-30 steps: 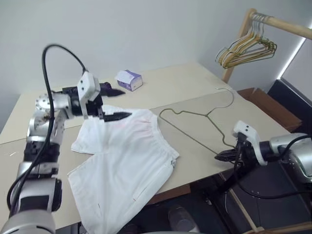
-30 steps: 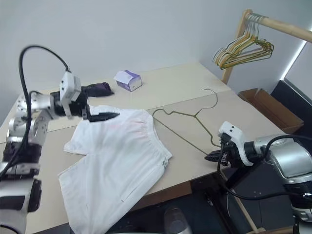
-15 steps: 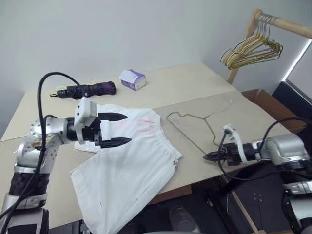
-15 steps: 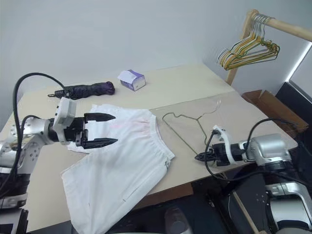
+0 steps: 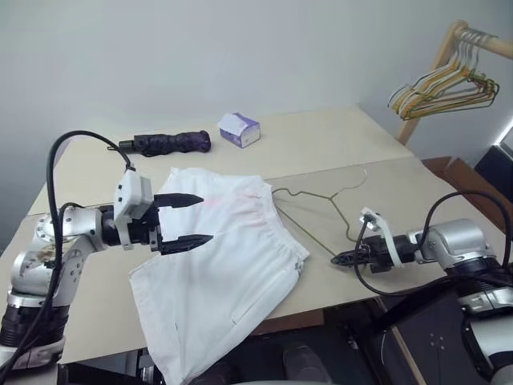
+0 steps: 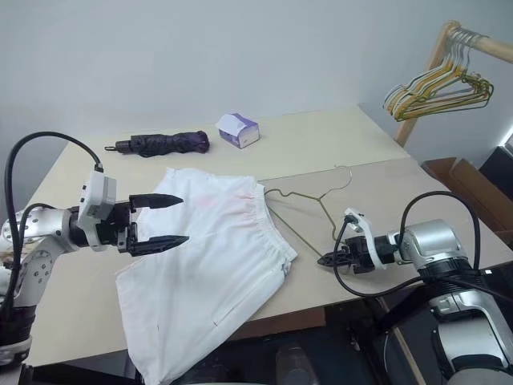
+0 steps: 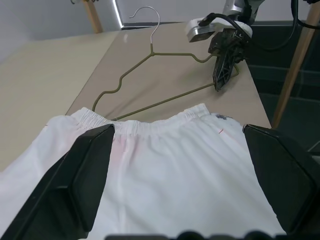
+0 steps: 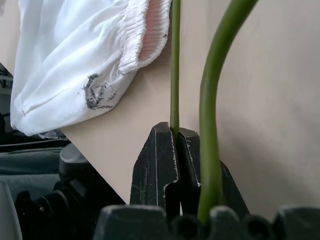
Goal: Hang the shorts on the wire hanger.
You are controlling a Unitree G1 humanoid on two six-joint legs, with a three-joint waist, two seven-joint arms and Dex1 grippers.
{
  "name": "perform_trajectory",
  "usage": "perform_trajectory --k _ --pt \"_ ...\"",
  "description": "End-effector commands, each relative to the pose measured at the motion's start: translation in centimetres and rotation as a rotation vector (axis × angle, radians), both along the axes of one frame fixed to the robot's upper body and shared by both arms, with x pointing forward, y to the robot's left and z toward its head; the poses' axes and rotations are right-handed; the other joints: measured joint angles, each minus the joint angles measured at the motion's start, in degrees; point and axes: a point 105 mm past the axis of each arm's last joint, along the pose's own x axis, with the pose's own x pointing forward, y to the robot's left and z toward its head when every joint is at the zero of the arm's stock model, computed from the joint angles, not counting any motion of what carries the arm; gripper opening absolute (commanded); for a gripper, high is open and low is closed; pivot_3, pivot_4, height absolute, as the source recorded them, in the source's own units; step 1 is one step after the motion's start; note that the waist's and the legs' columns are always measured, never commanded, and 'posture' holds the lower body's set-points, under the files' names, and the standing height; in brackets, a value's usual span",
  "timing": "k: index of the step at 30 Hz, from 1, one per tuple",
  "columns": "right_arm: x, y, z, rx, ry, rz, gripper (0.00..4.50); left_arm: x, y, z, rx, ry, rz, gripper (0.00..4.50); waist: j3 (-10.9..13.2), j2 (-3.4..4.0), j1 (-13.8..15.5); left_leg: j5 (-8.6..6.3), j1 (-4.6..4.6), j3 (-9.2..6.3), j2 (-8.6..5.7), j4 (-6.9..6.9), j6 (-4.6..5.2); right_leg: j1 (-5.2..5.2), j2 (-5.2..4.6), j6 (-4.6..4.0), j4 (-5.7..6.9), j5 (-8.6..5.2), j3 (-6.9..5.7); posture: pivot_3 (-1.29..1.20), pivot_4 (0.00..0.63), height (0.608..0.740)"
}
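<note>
Shorts lie spread flat on the beige bench, waistband toward the bench's right half, one leg draping off the near edge. A faint pink tinge shows near the waist.

Wire hanger lies on the bench just to the right of the shorts; its long bottom bar runs alongside the elastic waistband, very near it but, as far as the head view resolves, not under the cloth. The hook points toward the far right of the bench.

Left pincer: released, the two black fingers spread wide and hovering over the upper left part of the shorts, holding nothing. In the left wrist view the fingers frame the waistband with cloth between and below them.

Right pincer: clenched on the wire hanger at its near corner, close to the front edge of the bench. The right wrist view shows the thin wire pinched between the closed fingertips, a second strand of the hanger passing beside them.

Elsewhere on the bench: folded dark purple umbrella and small tissue box at the far side. A wooden rail with more hangers stands at the right.
</note>
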Motion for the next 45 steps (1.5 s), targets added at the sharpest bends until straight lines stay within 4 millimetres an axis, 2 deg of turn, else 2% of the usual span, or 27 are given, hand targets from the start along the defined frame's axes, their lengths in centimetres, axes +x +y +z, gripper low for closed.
perform_trajectory --k 1,9,20,29,38,42,45 --pt "-0.2 -0.5 1.1 -0.017 -0.045 0.033 0.0 -0.4 0.1 1.1 0.001 -0.047 0.004 4.45 0.0 0.0 0.7 -0.01 0.0 0.0 0.0 0.0 -0.01 -0.02 0.0 0.0 -0.02 0.0 0.0 -0.22 0.022 0.74" --pt "0.3 -1.4 1.0 -0.052 -0.066 -0.012 0.0 -0.5 0.1 0.7 0.004 -0.045 0.008 4.45 0.0 0.02 2.06 -0.03 -0.01 0.04 0.01 0.0 -0.04 -0.02 -0.01 0.0 -0.04 0.0 0.0 -0.22 0.015 0.74" --pt "1.0 -2.8 1.5 -0.073 -0.104 -0.11 0.0 -0.5 0.0 0.4 0.003 -0.046 0.008 4.45 0.0 0.02 2.08 -0.02 -0.04 0.05 0.0 -0.01 -0.04 -0.01 -0.01 -0.28 -0.06 0.16 -0.02 -0.23 0.017 0.74" --pt "-0.6 -1.6 2.5 -0.006 -0.098 0.01 0.0 -0.3 -0.1 0.5 -0.001 -0.048 0.006 4.45 0.0 0.02 2.08 -0.03 -0.06 0.07 0.02 -0.01 -0.04 0.0 -0.01 -0.07 -0.07 0.04 -0.01 -0.23 0.019 0.74" --pt "-0.5 -1.1 1.4 -0.027 -0.066 0.043 0.0 -0.4 0.0 0.5 0.005 -0.053 0.013 4.45 0.01 0.02 2.19 -0.03 -0.07 0.07 0.01 -0.01 -0.05 -0.01 -0.02 0.02 -0.08 -0.01 -0.02 -0.21 0.015 0.74" --pt "0.4 -2.3 1.6 -0.032 -0.08 -0.031 0.0 -0.6 0.1 0.5 0.002 -0.053 0.023 4.45 0.01 0.03 2.35 -0.03 -0.06 0.07 0.0 -0.01 -0.05 -0.01 -0.03 0.02 -0.08 -0.01 -0.02 -0.2 0.015 0.74" --pt "0.4 -2.8 2.0 -0.038 -0.089 -0.038 0.0 -0.8 0.2 0.4 0.004 -0.052 0.03 4.45 0.01 0.03 2.67 -0.03 -0.07 0.07 0.01 -0.03 -0.05 -0.01 -0.02 0.0 -0.08 0.0 -0.02 -0.2 0.015 0.74"
